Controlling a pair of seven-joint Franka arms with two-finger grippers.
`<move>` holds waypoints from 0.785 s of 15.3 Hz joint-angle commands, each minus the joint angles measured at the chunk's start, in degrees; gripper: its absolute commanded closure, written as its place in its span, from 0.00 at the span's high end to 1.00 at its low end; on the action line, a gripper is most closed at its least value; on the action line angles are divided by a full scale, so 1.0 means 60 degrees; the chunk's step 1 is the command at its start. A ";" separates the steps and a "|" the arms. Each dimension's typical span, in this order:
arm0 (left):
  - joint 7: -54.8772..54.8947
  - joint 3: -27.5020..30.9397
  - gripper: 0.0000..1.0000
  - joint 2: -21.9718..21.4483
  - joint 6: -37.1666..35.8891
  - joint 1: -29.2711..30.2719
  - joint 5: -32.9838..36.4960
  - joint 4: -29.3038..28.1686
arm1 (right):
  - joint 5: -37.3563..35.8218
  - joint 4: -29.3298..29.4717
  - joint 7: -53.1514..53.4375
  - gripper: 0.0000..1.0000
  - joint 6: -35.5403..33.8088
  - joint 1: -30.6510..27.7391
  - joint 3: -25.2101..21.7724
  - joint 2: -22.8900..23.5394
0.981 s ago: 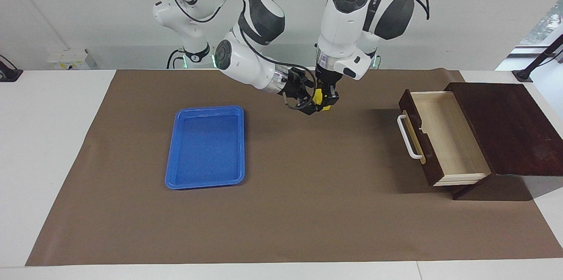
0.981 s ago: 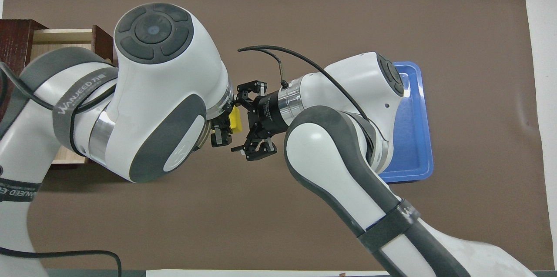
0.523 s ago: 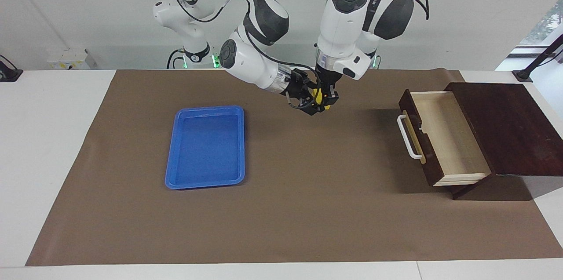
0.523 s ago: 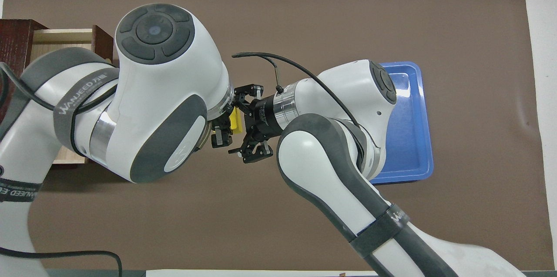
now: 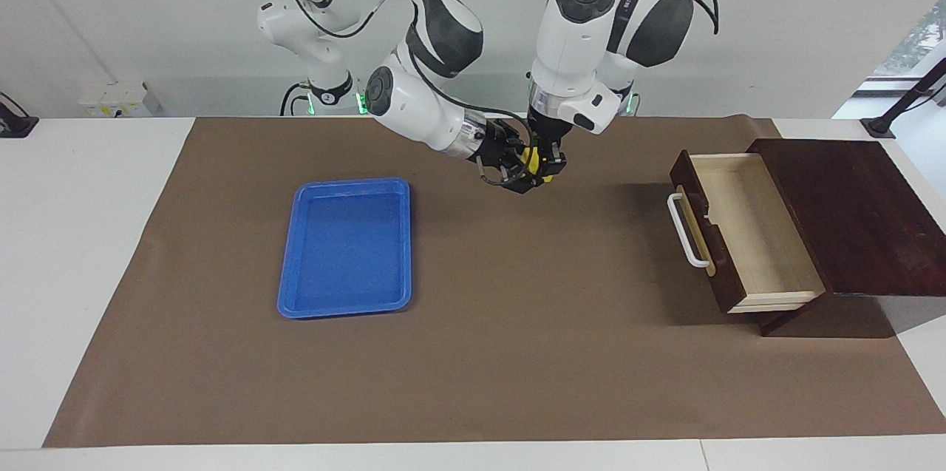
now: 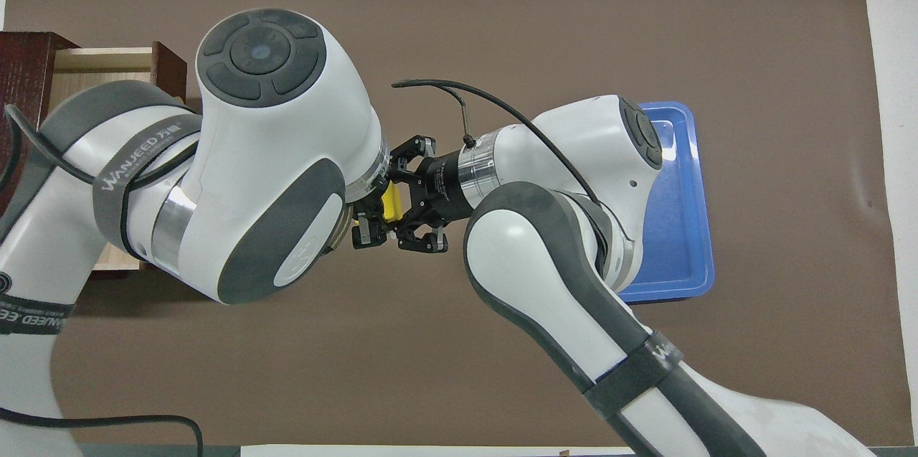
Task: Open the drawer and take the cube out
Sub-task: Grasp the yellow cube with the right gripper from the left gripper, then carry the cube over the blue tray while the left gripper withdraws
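The yellow cube (image 5: 531,158) (image 6: 391,204) hangs in the air over the brown mat, between the blue tray and the drawer. My left gripper (image 5: 545,164) (image 6: 379,219) points down from above and is shut on it. My right gripper (image 5: 519,166) (image 6: 403,207) comes in sideways from the tray's end and is closing on the same cube. The drawer (image 5: 746,234) (image 6: 100,69) stands pulled out of its dark wooden box at the left arm's end of the table. Its white handle (image 5: 684,231) faces the tray and its pale inside is bare.
A blue plastic tray (image 5: 346,245) (image 6: 681,227) lies on the brown mat (image 5: 517,353) toward the right arm's end. The dark wooden box (image 5: 850,212) holds the drawer. In the overhead view both arms hide much of the mat around the cube.
The right gripper's jaws, spread wide beside the cube before, have partly closed and are still closing. The left gripper has kept its hold, and both hands have shifted slightly.
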 commanded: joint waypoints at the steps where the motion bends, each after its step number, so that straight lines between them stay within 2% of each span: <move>1: -0.0109 0.0186 0.00 0.0092 -0.0049 -0.0121 -0.0052 0.0254 | 0.0227 -0.0373 0.0180 0.00 -0.0054 -0.0147 0.0074 -0.0275; 12: -0.0065 0.0230 0.00 0.0063 -0.0093 -0.0018 -0.0008 0.0327 | 0.0212 -0.0256 0.0313 0.00 -0.0142 -0.0337 0.0045 -0.0216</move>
